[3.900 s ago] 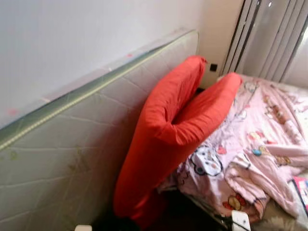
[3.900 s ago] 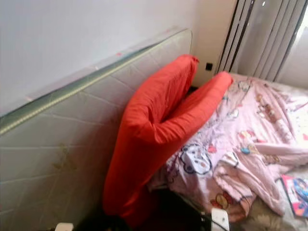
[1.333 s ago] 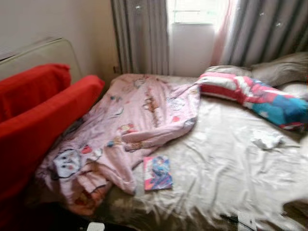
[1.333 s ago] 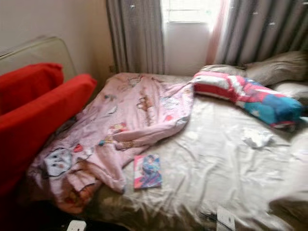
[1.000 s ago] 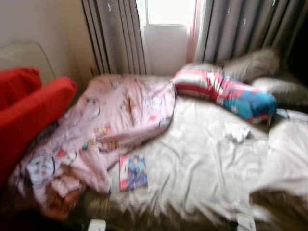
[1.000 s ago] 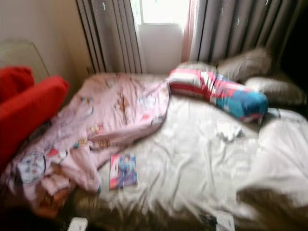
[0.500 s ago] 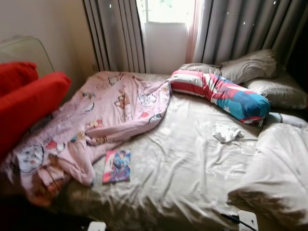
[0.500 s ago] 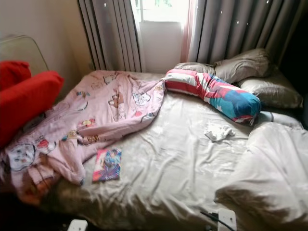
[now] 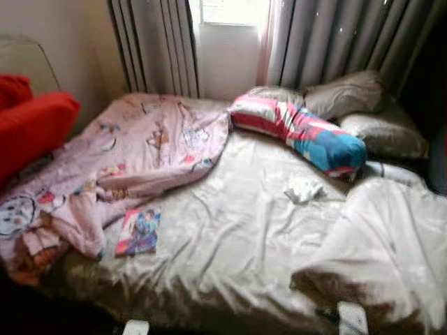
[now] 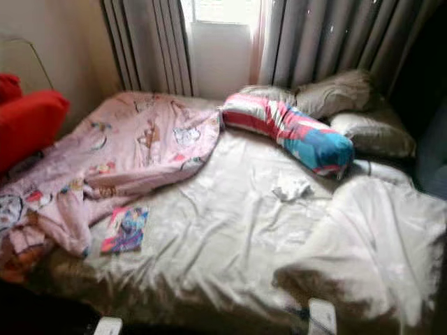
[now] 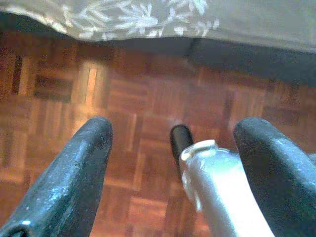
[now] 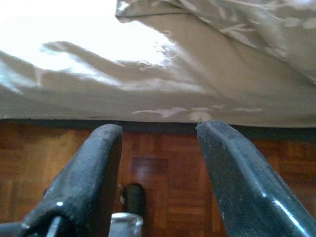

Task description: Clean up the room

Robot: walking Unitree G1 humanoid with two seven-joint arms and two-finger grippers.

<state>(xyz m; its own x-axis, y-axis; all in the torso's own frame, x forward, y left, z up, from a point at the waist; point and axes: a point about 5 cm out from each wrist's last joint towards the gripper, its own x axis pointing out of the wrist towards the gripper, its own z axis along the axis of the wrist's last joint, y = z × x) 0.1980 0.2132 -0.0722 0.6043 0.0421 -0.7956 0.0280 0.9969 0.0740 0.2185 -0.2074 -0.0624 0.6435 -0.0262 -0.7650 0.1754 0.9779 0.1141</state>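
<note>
Unmade bed (image 9: 237, 230) seen from its side, covered in a wrinkled beige sheet. Across the left half, a rumpled pink cartoon-print blanket (image 9: 133, 153), spilling over the left edge. Just beside its lower fold, flat on the sheet, a small colourful book (image 9: 138, 231). Near the head of the bed, a long striped bolster (image 9: 300, 132) in red, white and blue, lying at a slant in front of two grey-brown pillows (image 9: 349, 94). Below the bolster, apart from it, a small crumpled white cloth (image 9: 302, 188) on the sheet. At the right, a heaped pale duvet (image 9: 391, 244). At far left, a red cushion (image 9: 31, 125) touching the pink blanket. Behind the bed, grey curtains (image 9: 335, 42) framing a bright window.

Left gripper (image 11: 173, 138) hanging low over brown parquet floor (image 11: 138, 98), jaws spread wide, holding nothing. Right gripper (image 12: 160, 143) likewise low by the bed's hanging sheet edge, jaws parted and empty.
</note>
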